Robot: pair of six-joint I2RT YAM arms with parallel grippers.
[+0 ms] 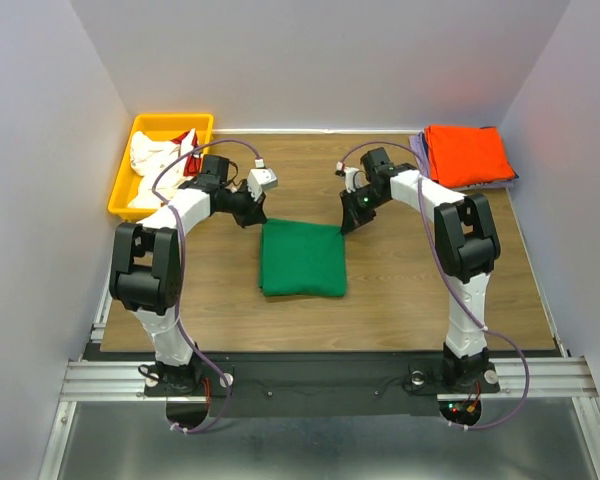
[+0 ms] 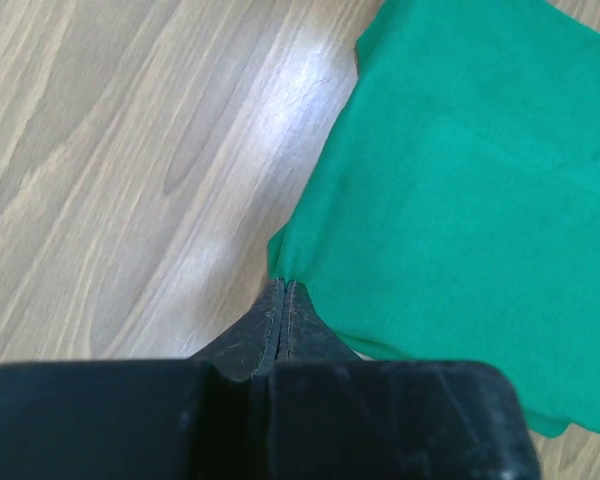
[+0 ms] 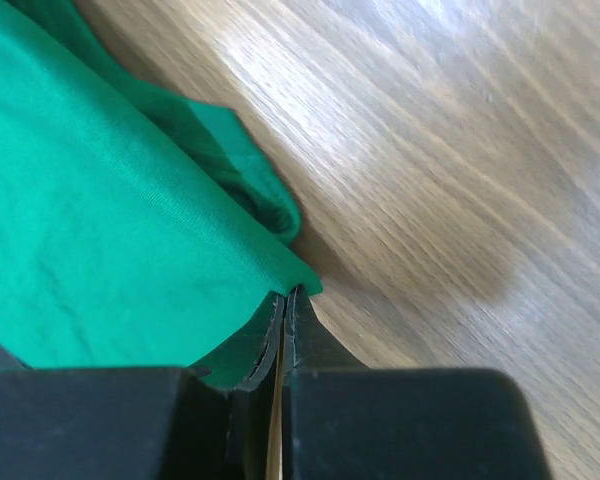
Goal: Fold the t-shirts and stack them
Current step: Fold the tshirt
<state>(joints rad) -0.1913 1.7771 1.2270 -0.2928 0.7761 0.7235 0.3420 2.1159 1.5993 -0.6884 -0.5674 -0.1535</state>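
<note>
A bright green t-shirt point(image 1: 301, 259) lies folded into a flat square at the table's middle. My left gripper point(image 1: 253, 211) is at its far left corner. In the left wrist view its jaws point(image 2: 283, 287) are pressed together, with the green cloth point(image 2: 460, 180) meeting their tips. My right gripper point(image 1: 348, 221) is at the far right corner. In the right wrist view its jaws point(image 3: 289, 292) are shut on the corner of the green cloth point(image 3: 100, 220). An orange t-shirt point(image 1: 467, 152) lies folded on a pale lavender one point(image 1: 418, 148) at the far right.
A yellow plastic bin point(image 1: 125, 185) stands at the far left and holds crumpled white shirts with red point(image 1: 158, 153). Grey walls close in the left, right and far sides. Bare wood shows around the green shirt.
</note>
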